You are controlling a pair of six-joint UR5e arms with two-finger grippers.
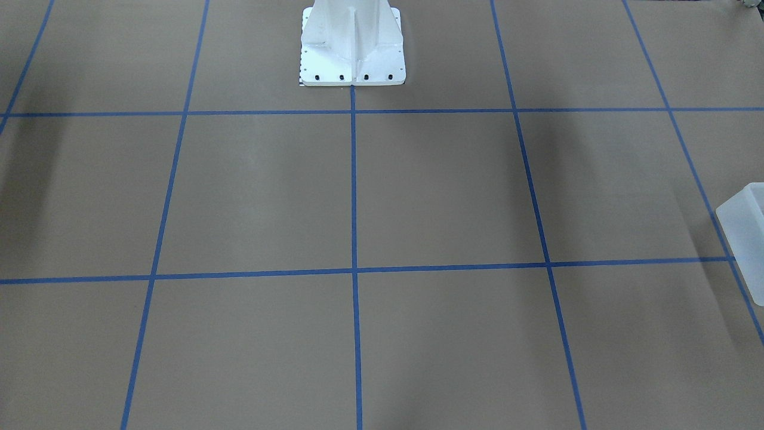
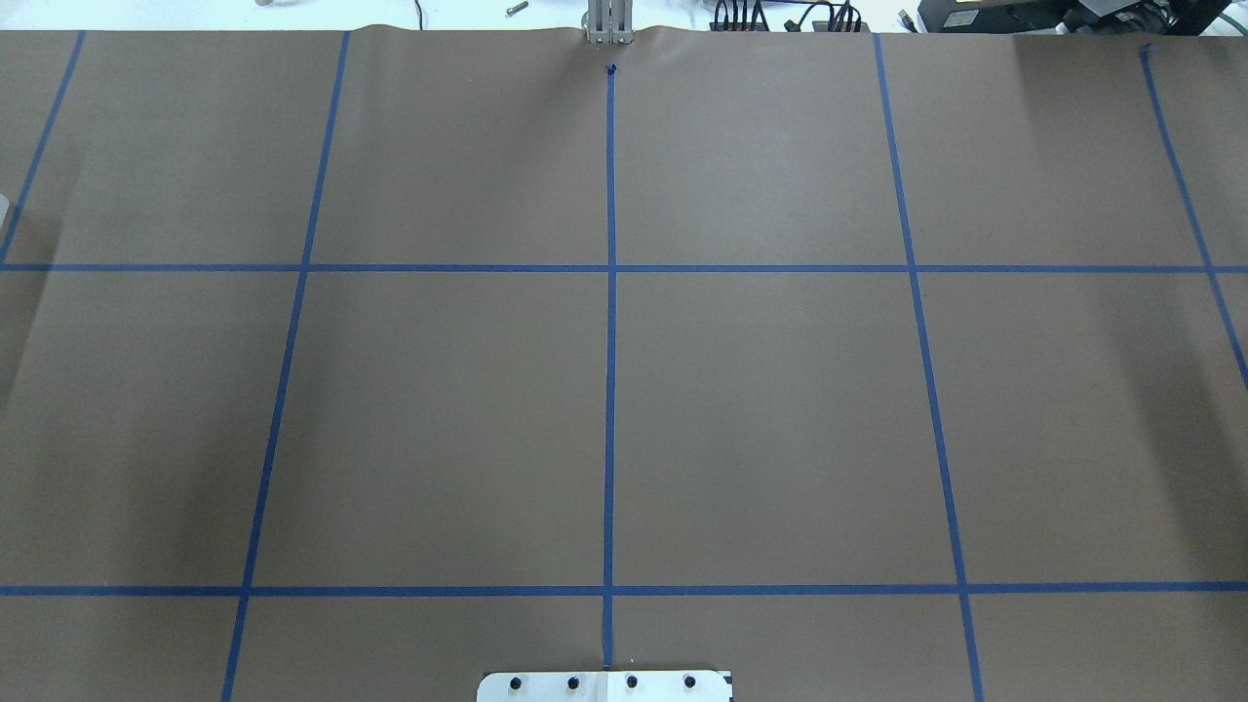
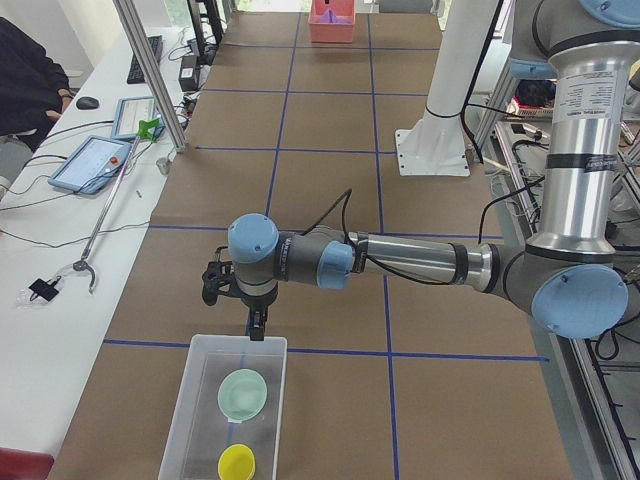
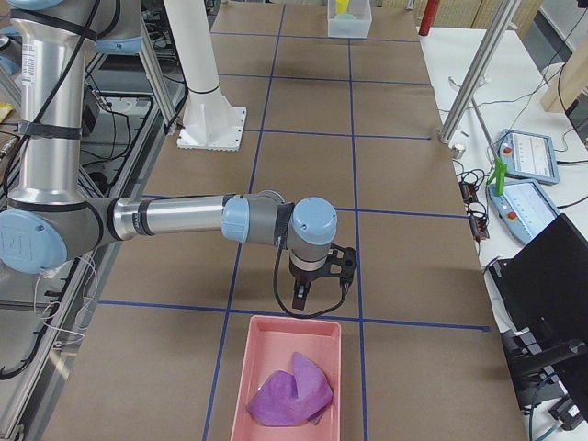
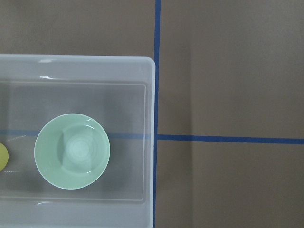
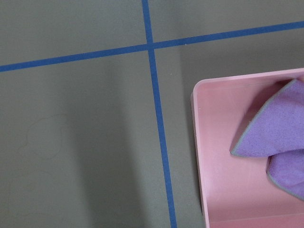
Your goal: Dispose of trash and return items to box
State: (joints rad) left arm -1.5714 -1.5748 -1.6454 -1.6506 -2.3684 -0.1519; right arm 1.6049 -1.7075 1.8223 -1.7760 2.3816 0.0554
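Observation:
The frosted-white box stands at the table's end on my left. It holds a pale green bowl and a yellow cup. My left gripper hangs just above the box's far rim; I cannot tell whether it is open or shut. The left wrist view looks down on the box, the bowl and the cup's edge. My right gripper hangs over the far rim of a pink tray that holds a crumpled purple cloth; I cannot tell its state.
Brown paper with a blue tape grid covers the table. The white robot base stands at the middle. The box's corner shows at the front view's right edge. The right wrist view shows the pink tray and cloth.

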